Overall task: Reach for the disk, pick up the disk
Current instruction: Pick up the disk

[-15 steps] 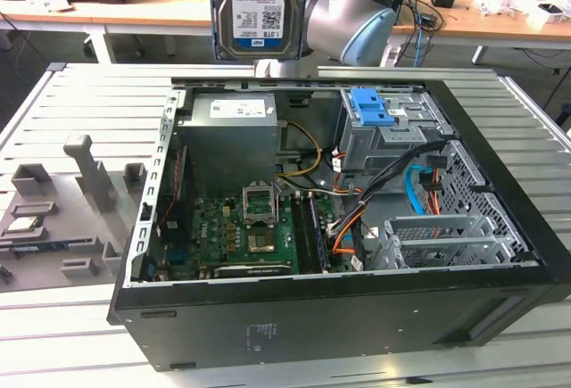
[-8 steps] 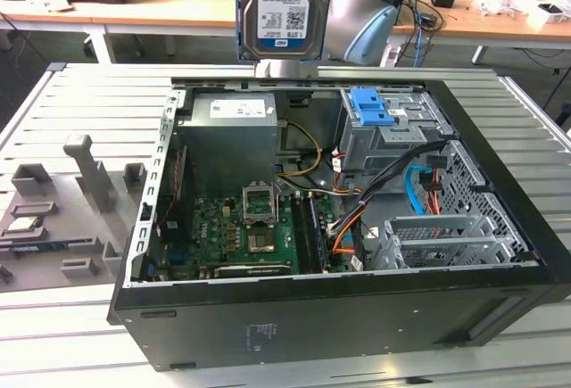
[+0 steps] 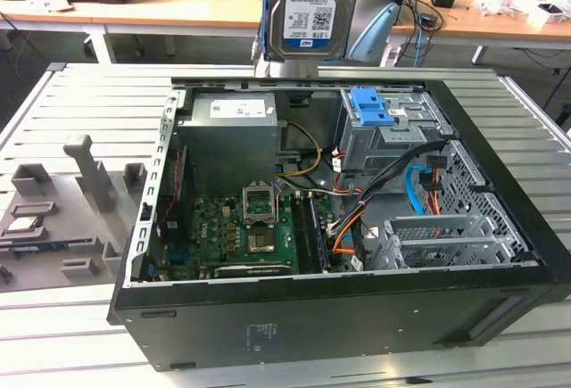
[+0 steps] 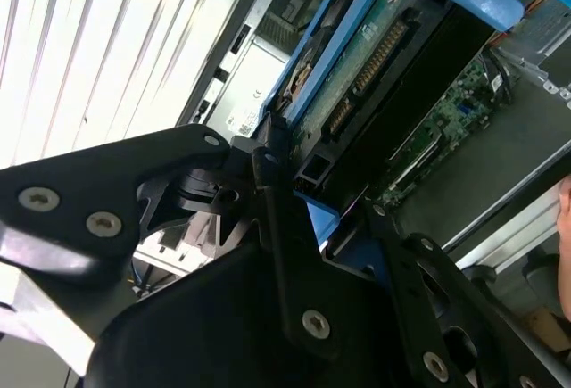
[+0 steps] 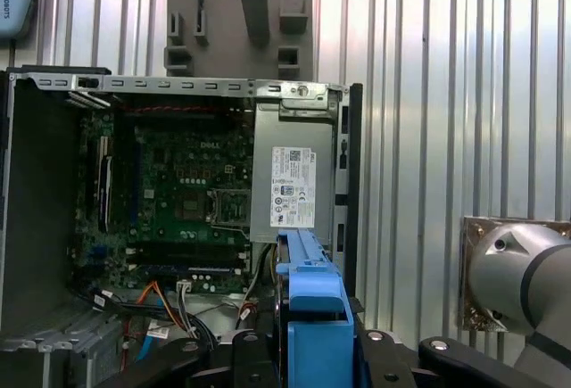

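Exterior view: disk (image 3: 312, 4) hangs over open case (image 3: 357, 317), gripper (image 5: 312, 343) in first wrist view pinching its blue rail; slick plastic may slip, dropping it onto motherboard (image 3: 241, 227).

The arm (image 3: 379, 22) hangs high, jaws clamped on the disk (image 3: 312, 0).

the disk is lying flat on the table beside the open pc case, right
No. The disk is not on the table: it is held upright above the open pc case, clamped in the gripper. The exterior view shows it aloft, the first wrist view the grip.
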Motion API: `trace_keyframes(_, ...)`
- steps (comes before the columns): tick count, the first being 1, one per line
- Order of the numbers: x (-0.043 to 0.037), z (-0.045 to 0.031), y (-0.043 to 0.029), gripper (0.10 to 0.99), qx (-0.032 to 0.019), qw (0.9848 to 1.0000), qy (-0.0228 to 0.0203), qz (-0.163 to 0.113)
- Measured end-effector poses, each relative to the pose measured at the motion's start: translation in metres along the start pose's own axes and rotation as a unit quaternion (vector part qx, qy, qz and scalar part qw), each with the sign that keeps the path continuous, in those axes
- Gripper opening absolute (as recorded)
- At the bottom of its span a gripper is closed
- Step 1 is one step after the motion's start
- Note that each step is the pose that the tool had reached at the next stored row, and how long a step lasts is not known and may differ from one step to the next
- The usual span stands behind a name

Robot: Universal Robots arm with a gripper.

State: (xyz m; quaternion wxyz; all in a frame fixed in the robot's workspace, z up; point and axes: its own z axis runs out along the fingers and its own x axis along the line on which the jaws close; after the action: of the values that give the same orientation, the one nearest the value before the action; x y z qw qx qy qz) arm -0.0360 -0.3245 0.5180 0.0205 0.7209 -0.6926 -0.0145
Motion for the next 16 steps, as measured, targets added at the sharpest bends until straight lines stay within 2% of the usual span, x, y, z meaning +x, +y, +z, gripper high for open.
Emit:
trace_keyframes(3, 0.0003, -0.0005, -0.0104, 0.365, -0.0002, 1.0, 0.0, 0.0)
trace_keyframes(10, 0.0024, -0.0005, -0.0113, 0.365, -0.0002, 1.0, -0.0001, 0.0)
trace_keyframes(16, 0.0231, -0.0003, -0.0105, 0.365, -0.0002, 1.0, -0.0001, 0.0)
